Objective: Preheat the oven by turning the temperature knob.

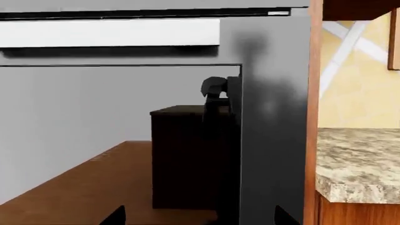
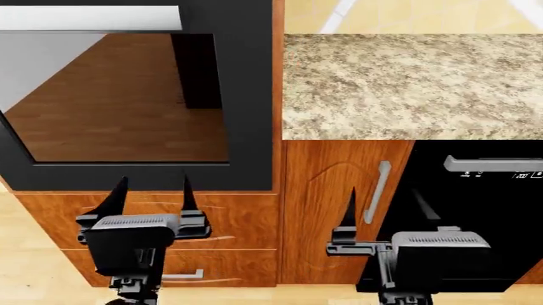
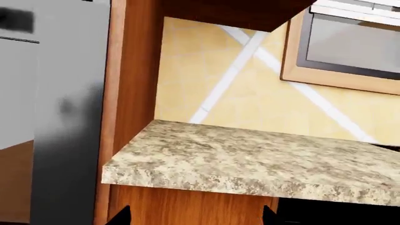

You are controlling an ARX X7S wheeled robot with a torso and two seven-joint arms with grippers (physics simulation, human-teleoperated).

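**Desk:** Where is the oven from where you sit?

**Operator:** On my head view the oven fills the upper left: black frame, wide reflective door window mirroring a wooden floor, its silver bar handle along the top edge. I can't see a temperature knob in any view.

**Desk:** And the arms?

**Operator:** Both are low, in front of the wooden cabinets. My left gripper sits just below the oven's lower frame, fingers spread apart, nothing between them. My right gripper is likewise spread and empty, in front of a cabinet door with a grey handle, beside a black appliance panel.

**Desk:** Anything else?

**Operator:** A speckled granite countertop lies right of the oven, above that cabinet. The left wrist view faces the oven window and handle.
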